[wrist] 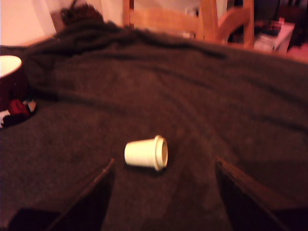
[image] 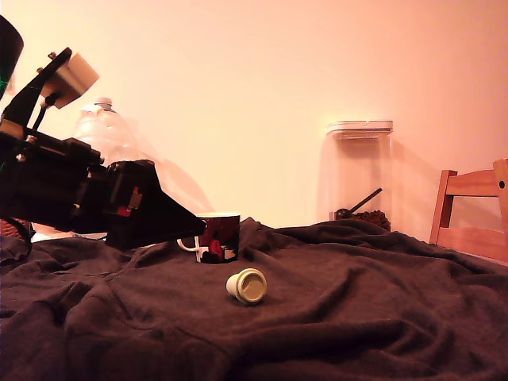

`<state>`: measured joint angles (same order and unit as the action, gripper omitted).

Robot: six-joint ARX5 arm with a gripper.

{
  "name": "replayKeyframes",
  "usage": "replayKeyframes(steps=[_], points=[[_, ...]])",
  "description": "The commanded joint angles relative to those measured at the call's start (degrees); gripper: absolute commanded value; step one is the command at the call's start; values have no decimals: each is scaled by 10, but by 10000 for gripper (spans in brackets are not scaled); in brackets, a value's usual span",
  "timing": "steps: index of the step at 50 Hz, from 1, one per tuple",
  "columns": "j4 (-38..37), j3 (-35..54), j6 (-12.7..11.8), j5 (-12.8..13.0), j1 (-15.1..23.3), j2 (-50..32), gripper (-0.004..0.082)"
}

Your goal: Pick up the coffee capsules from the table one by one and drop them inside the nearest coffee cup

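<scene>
Capsule first: your one coffee capsule (image: 247,286) lies tipped on its side on the table (image: 381,317), the dark wrinkled cloth under it, with its flat rimmed face turned toward the exterior view's right and a little toward that camera. Take it as your landmark. The coffee cup (image: 217,237), dark with red and white markings and a pale inside, stands upright behind the capsule and slightly to the exterior view's left of it, near but not touching. Your gripper (image: 178,226) sits further to the exterior view's left of the capsule, low over the cloth, its black tip reaching to the cup's side; from that camera you cannot tell whether it touches the cup.

In the wrist view the capsule (wrist: 146,153) rests between your two dark fingers (wrist: 89,199), which stand wide apart with bare cloth on either side of it, so nothing is held. The cup (wrist: 12,79) shows at the edge of that picture, well off from the capsule.

Beyond the capsule, against the wall, you have a clear lidded container (image: 361,171) with dark contents and a scoop at its base, off to the exterior view's right. A light wooden chair (image: 474,210) stands further right still. A clear plastic bottle (image: 107,131) rises behind your arm, on the exterior view's left of the capsule.
</scene>
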<state>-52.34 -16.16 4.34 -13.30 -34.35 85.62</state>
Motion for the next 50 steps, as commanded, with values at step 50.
replayKeyframes(steps=[50], points=[[54, -96, -23, -22, 2, 84, 678]])
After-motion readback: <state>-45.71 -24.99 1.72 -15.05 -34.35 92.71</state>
